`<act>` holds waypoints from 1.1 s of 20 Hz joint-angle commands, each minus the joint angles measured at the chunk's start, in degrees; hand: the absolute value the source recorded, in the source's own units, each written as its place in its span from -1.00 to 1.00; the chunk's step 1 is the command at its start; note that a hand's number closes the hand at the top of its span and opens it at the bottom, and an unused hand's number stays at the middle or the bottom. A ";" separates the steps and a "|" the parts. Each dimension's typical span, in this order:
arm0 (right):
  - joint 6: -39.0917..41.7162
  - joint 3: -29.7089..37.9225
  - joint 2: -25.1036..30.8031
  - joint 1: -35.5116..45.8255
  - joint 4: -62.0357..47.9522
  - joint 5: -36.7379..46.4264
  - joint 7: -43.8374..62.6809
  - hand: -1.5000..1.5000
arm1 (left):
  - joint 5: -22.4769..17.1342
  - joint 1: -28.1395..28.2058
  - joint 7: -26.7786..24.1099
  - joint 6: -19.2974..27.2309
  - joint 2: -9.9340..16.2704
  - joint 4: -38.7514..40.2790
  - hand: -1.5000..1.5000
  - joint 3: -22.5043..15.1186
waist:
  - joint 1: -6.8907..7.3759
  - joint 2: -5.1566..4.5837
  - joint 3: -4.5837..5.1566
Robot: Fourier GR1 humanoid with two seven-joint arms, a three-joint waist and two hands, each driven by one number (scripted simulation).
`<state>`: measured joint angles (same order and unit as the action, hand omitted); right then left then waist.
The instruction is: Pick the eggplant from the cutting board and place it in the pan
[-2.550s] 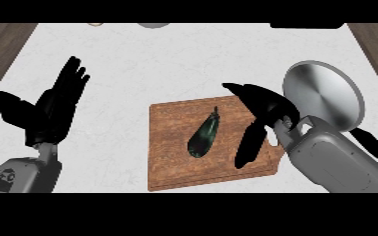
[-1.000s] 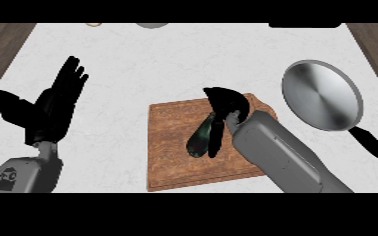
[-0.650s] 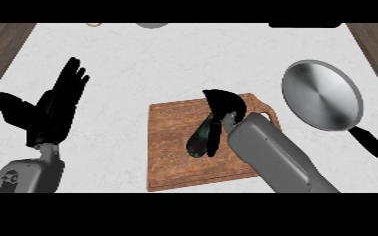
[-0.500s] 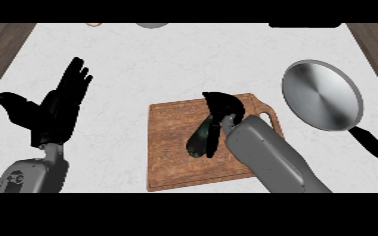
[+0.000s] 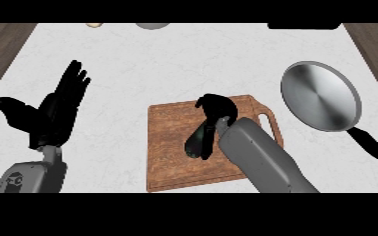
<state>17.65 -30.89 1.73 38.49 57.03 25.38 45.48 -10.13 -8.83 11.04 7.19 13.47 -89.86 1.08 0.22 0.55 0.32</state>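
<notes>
The dark green eggplant lies slanted on the wooden cutting board in the middle of the counter. My right hand sits on the eggplant's upper end, fingers curled round it and hiding that end. The grey right forearm covers the board's right part. A round steel pan with a black handle rests on the counter to the right of the board, with nothing in it. At the left, away from the board, my left hand rests open with its fingers up.
Along the counter's far edge are a small beige object, a grey round object and a black item. Dark wood borders the white counter at the far left and right corners.
My right hand came in from the board's right edge onto the eggplant and its fingers drew in round the upper end. The eggplant, pan and left hand have stayed where they were.
</notes>
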 commanded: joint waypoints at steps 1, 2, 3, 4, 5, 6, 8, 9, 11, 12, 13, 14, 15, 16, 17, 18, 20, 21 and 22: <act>-5.36 -4.06 -1.64 0.36 -5.29 -0.62 -6.00 1.00 | -0.01 -0.30 -1.07 -1.27 -0.22 0.56 0.00 0.48 | 0.78 -0.75 -0.33; -1.18 -0.11 -1.64 0.37 -4.46 1.83 -7.02 1.00 | 0.59 -1.11 6.21 1.61 -0.10 -3.72 0.00 -0.03 | 0.33 -0.60 -0.35; -5.69 -4.49 -1.64 0.81 -4.05 -1.31 -4.62 1.00 | 1.73 -2.15 3.87 1.99 -1.48 -2.06 0.00 -0.92 | 0.67 -0.68 -0.34; -4.32 -0.05 -1.63 -0.20 -6.99 2.20 -10.00 1.00 | 0.33 -3.34 2.76 -0.04 -0.05 1.06 0.00 1.18 | 0.18 -0.72 -0.33; -2.02 -0.22 -0.80 -2.21 -0.83 2.80 -7.21 1.00 | 1.12 -0.90 0.19 -0.71 -0.67 0.88 0.00 0.71 | -0.11 -0.55 -0.32; -5.69 0.34 -1.64 -0.42 -5.19 2.71 -9.57 1.00 | 2.17 1.13 3.53 0.87 -1.56 -3.88 0.00 -1.42 | 0.40 -0.60 -0.34; -3.44 2.65 -1.21 0.27 -6.38 2.95 -10.49 1.00 | 0.25 -0.82 0.72 -1.90 -0.37 0.67 0.00 1.52 | 0.15 -0.65 -0.32; -7.25 -0.63 -1.65 -2.90 -5.41 2.65 -10.09 1.00 | 1.12 -1.20 2.82 -0.61 -0.43 -0.79 0.00 1.07 | 0.27 -0.63 -0.33; -2.55 -0.80 2.29 -4.91 1.69 4.10 -13.60 1.00 | -0.22 0.39 3.31 -1.88 -0.02 -2.71 0.00 1.80 | -0.21 -0.44 -0.32; -1.07 -5.72 3.62 -8.25 9.01 5.39 -12.95 1.00 | 1.01 1.62 5.24 -0.10 0.54 -6.01 0.00 1.36 | -0.69 -0.04 -0.33; -1.73 -10.27 5.03 -11.63 12.25 7.49 -16.43 1.00 | -0.11 -0.11 4.84 -0.63 0.39 -2.70 0.00 2.21 | -1.85 0.19 -0.31; -0.17 -12.43 8.86 -12.57 14.39 8.54 -20.10 1.00 | 0.22 0.65 4.12 -0.64 0.87 -3.22 0.00 2.54 | -2.06 0.35 -0.31; 0.21 -14.95 11.34 -12.93 17.87 10.08 -22.58 1.00 | 1.48 1.89 2.48 0.11 -0.15 -2.60 0.00 1.67 | -2.87 0.71 -0.28; -2.44 -18.48 12.79 -16.32 20.11 12.49 -25.36 1.00 | 0.55 1.55 3.97 0.50 0.00 -2.08 0.00 2.69 | -3.75 0.96 -0.31; -3.03 -19.25 15.65 -17.83 24.38 13.59 -25.58 1.00 | 0.91 0.65 3.82 0.71 -0.06 -2.81 0.00 2.45 | -3.56 0.73 -0.31; -4.29 -17.02 19.59 -17.56 30.15 13.54 -26.74 1.00 | 0.51 0.34 4.49 0.96 0.87 -2.56 0.00 3.90 | -3.89 0.79 -0.31; -8.41 -18.14 25.94 -22.14 36.49 17.18 -28.15 1.00 | 0.97 2.16 2.82 0.44 0.48 -2.10 0.00 3.41 | -3.77 0.58 -0.30; -10.45 -17.24 26.90 -21.05 40.29 19.43 -26.62 1.00 | 1.55 3.18 1.38 0.65 -0.96 -2.14 0.00 2.16 | -3.89 0.70 -0.27; -10.67 -14.52 28.28 -18.78 44.10 20.13 -24.91 1.00 | -0.12 2.90 2.93 0.01 0.32 -2.19 0.00 3.98 | -3.93 0.91 -0.24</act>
<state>10.36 -46.07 22.54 21.15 88.79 40.97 21.03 -9.40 -7.02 14.01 7.50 13.59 -92.13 4.06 -3.16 1.34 0.05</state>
